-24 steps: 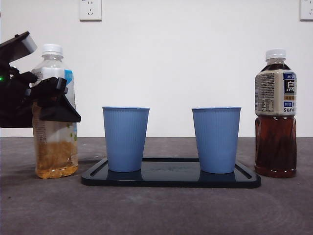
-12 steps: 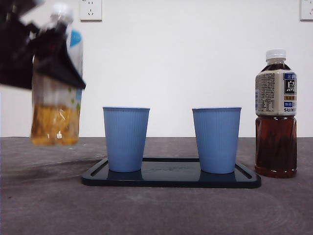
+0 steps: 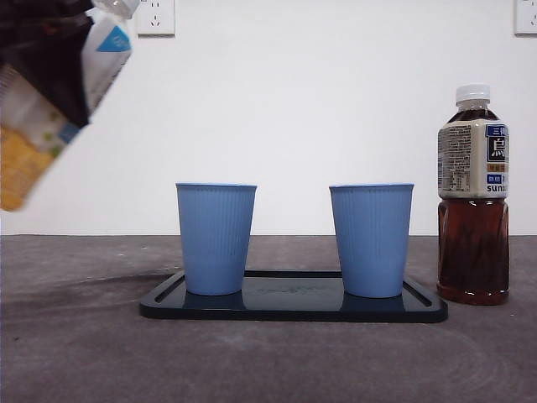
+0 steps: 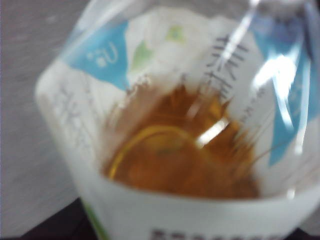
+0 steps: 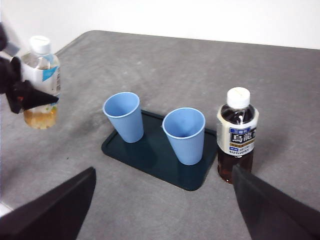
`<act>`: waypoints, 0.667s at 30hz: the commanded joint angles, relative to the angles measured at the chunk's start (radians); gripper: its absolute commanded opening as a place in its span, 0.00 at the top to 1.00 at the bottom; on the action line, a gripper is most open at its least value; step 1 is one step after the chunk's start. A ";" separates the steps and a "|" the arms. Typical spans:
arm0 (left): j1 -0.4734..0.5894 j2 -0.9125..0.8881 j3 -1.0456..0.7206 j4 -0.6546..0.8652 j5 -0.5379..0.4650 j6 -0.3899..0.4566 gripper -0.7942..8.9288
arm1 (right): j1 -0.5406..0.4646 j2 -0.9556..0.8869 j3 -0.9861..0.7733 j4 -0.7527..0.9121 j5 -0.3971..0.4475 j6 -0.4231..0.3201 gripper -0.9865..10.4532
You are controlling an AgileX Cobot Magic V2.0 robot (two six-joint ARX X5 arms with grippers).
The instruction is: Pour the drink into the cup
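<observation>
Dark tray [image 3: 294, 307] bearing two blue cups, left cup [image 3: 216, 238] and right cup [image 3: 371, 239]. The left gripper [image 5: 22, 90], clamped on the pale tea bottle [image 3: 59, 92], holds it aloft, tilted, beside the left cup. Its white cap appears on; pouring well requires uncapping, then centring the neck over the rim. Right gripper [image 5: 162, 210] open, waiting high above. Bottle blurred, partly cropped. Dark tea bottle [image 3: 473, 195] unused.

A plain test bench around me, likely a lab, bare white wall [image 3: 336, 101] at my twelve o'clock with two power sockets [image 3: 155, 15] high up, grey felt-like tabletop [image 5: 150, 65], a staged dark tray [image 3: 294, 304] with nothing homely nearby.
</observation>
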State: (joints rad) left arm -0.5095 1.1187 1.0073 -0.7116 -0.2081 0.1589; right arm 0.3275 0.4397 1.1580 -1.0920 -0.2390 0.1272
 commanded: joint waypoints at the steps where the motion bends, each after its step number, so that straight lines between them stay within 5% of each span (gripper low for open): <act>1: -0.028 0.037 0.088 -0.054 -0.107 0.063 0.76 | 0.006 0.002 0.017 0.006 -0.005 -0.008 0.53; 20: -0.200 0.497 0.358 -0.314 -0.592 0.182 0.76 | 0.006 0.002 0.017 0.006 -0.004 -0.008 0.53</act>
State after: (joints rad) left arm -0.6960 1.6070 1.3281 -1.0275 -0.7612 0.3134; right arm 0.3275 0.4397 1.1580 -1.0920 -0.2401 0.1272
